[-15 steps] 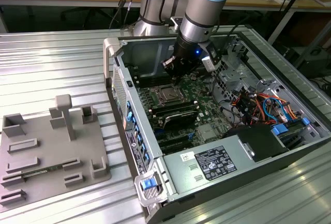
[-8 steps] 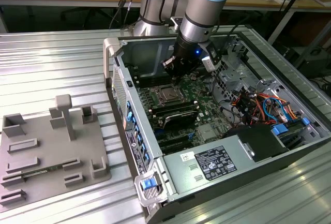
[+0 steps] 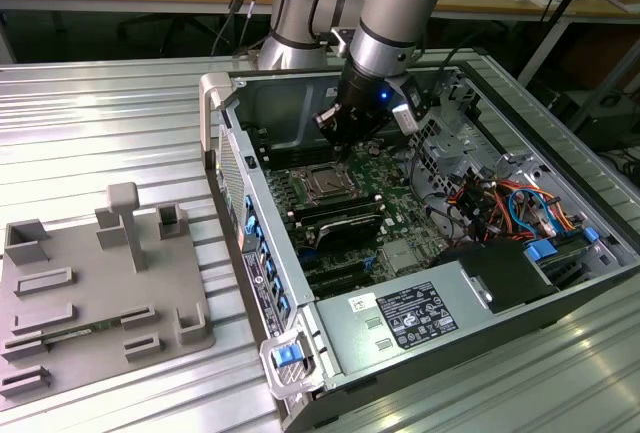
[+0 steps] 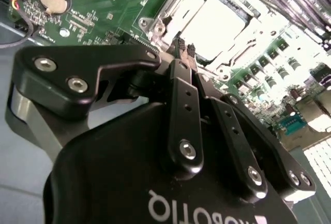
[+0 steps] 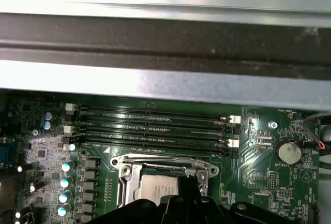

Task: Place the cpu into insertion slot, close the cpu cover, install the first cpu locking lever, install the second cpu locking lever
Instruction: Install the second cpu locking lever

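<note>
My end effector (image 4: 182,48) is clenched, fingertips pinched together right at the rim of the insertion slot (image 3: 326,185) on the green motherboard (image 5: 258,151). The cpu (image 5: 158,189) already sits in the socket with the cpu cover (image 4: 155,25) down around it. Doing this well, I judge, means pressing steadily and keeping off the memory slots (image 5: 155,125)

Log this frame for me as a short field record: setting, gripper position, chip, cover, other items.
setting: open computer case lying on a ribbed metal table
gripper: fingertips together, low over the socket edge
chip: seated in the socket, silvery top showing
cover: lying flat around the chip
nearby: memory slots and coin battery on the green board
other items: grey holder tray at the exterior view's left
</note>
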Robot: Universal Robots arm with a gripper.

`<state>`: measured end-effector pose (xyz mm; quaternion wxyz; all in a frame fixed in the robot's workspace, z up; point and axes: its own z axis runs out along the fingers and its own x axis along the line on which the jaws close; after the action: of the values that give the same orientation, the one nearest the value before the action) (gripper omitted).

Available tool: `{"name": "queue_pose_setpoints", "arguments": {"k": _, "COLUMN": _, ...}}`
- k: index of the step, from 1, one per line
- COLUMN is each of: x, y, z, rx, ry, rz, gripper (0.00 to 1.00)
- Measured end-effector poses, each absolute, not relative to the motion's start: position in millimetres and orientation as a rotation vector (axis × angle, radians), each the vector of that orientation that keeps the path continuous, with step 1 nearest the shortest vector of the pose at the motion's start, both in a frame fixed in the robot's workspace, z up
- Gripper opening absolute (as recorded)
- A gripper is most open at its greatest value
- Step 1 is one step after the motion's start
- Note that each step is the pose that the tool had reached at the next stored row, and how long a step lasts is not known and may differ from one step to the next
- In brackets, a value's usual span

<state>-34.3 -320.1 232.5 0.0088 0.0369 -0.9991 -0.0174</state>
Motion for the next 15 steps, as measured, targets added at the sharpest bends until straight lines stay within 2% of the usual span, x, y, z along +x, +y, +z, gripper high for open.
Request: {"name": "queue_pose_setpoints", "arguments": {"k": 15, "x": -34.3, "y": -331.5, "z": 232.5, "rx": 0.115, "ry": -3.121, "rz": -0.054, "gripper": 0.11}}
